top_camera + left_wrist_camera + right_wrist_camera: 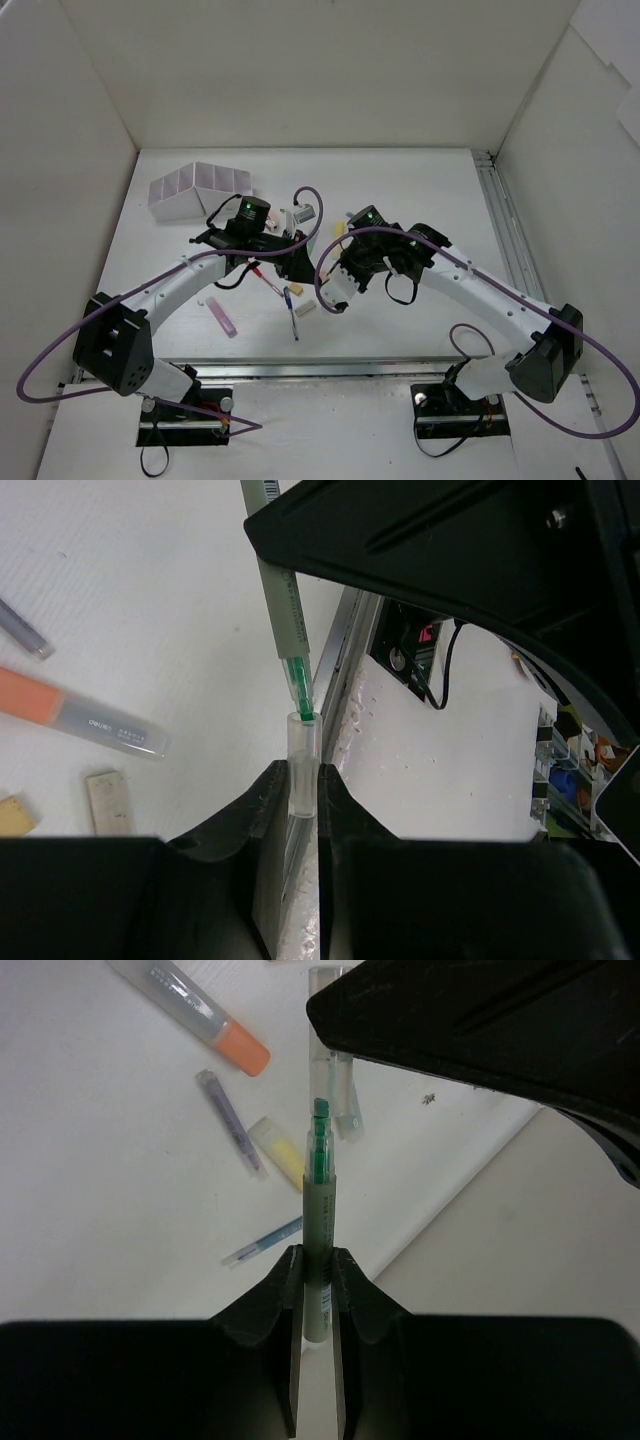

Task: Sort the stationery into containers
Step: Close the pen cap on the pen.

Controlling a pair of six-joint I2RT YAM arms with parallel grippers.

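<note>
My left gripper [303, 770] is shut on a clear marker cap [302, 742]. My right gripper [318, 1255] is shut on the grey-green body of a green marker [320, 1222], whose green tip points at the cap. In the left wrist view the marker [283, 610] has its tip just inside the cap's mouth. In the top view the left gripper [300, 268] and the right gripper [335, 285] meet above the table's middle. The white divided organizer box [200, 190] stands at the far left, apart from both grippers.
A pink marker [223, 315], a red pen [266, 281], a blue pen [291, 312] and an eraser [305, 308] lie under the arms. An orange marker [80, 715] and a grey eraser block [108, 802] lie on the table. A yellow marker [280, 1150] and a purple-grey pen [230, 1120] lie nearby.
</note>
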